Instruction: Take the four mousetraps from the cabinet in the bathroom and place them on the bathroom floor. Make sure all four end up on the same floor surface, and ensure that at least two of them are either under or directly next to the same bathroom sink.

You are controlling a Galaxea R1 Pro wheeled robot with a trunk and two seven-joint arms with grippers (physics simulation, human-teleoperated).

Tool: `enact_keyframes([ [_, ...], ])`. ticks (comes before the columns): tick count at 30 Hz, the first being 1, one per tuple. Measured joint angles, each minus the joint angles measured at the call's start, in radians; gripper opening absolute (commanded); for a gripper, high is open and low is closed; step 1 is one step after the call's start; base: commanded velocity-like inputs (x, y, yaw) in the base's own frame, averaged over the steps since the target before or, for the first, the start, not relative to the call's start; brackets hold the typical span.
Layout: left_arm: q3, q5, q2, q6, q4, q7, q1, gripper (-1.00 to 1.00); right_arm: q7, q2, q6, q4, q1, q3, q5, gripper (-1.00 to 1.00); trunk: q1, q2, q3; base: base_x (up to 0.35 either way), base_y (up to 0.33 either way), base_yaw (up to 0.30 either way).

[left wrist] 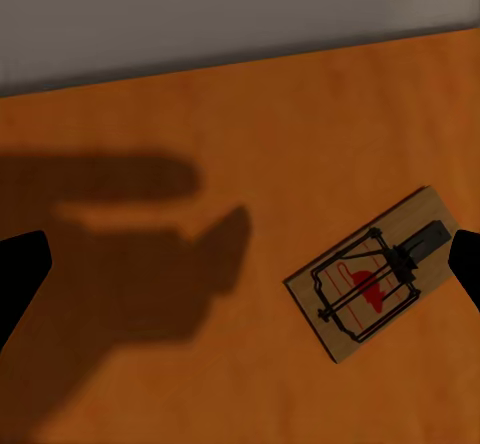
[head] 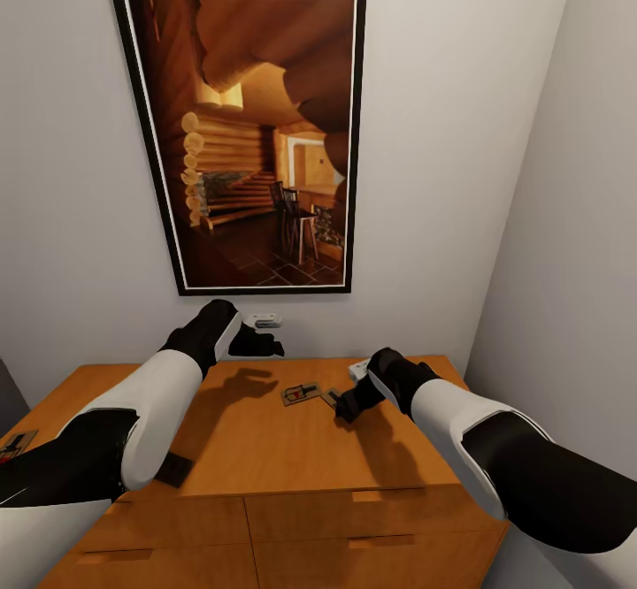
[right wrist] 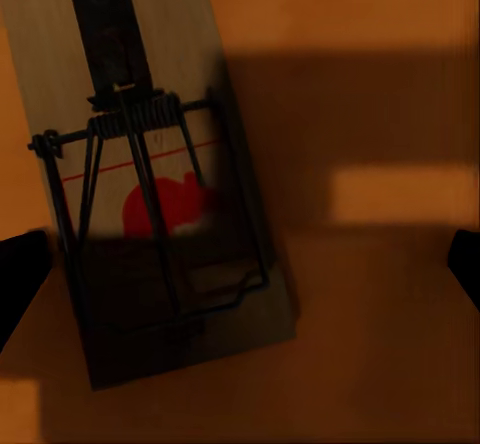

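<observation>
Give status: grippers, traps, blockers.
Left gripper open, high over cabinet top. Right gripper open, low at a mousetrap. Second trap flat mid-top, another at the left edge. Nothing in the way.

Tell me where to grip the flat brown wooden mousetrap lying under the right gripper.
Probably pinch the flat brown wooden mousetrap across its two long edges, descending from above with the right gripper. It lies flat on the orange-brown cabinet top, and the wire spring occupies its face.
</observation>
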Motion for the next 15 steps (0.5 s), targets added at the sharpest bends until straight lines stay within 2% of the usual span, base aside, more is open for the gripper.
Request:
enact_keyframes([
  [9, 0.001, 0.0, 0.0, 0.0, 0.0, 0.0, 0.0, 1.0, -0.033, 0.0, -0.013, 0.007, 0.0, -0.02, -0.014, 1.0, 0.0, 0.0, 0.0, 0.0, 0.0, 0.0],
  [15, 0.001, 0.0, 0.0, 0.0, 0.0, 0.0, 0.0, 1.0, -0.037, 0.0, -0.02, 0.004, 0.0, -0.009, -0.008, 1.0, 0.0, 0.0, 0.0, 0.0, 0.0, 0.0],
])
